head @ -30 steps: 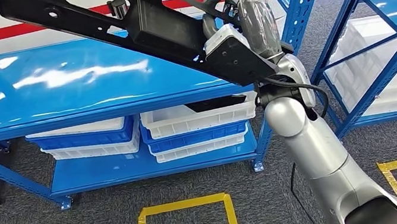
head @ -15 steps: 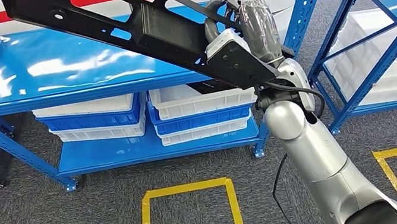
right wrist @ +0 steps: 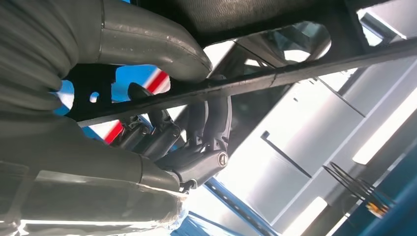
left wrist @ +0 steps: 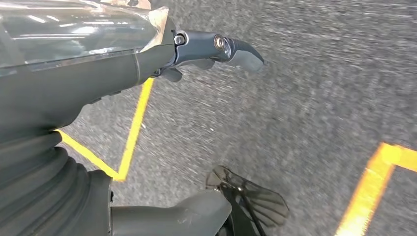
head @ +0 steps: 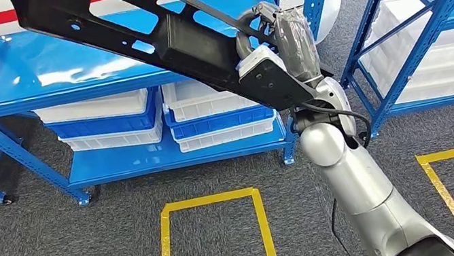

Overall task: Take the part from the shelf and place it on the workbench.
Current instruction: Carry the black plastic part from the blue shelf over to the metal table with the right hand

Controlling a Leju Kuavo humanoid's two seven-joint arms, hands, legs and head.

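The part is a long black frame with cut-outs and holes. It slants in the air above the blue shelf, its far end high at the left. My right hand grips its near end, arm raised in front of me. In the right wrist view the dark fingers curl around a thin black bar of the part. My left hand hangs over grey carpet with its fingers apart and nothing in it.
White and blue bins sit on the shelf's lower levels. A second blue rack with white bins stands at the right. Yellow tape squares mark the carpet in front of me and at the right.
The whole scene has slid up and away in the picture, so the camera has moved relative to the shelf. The part stays in my right hand at the same tilt.
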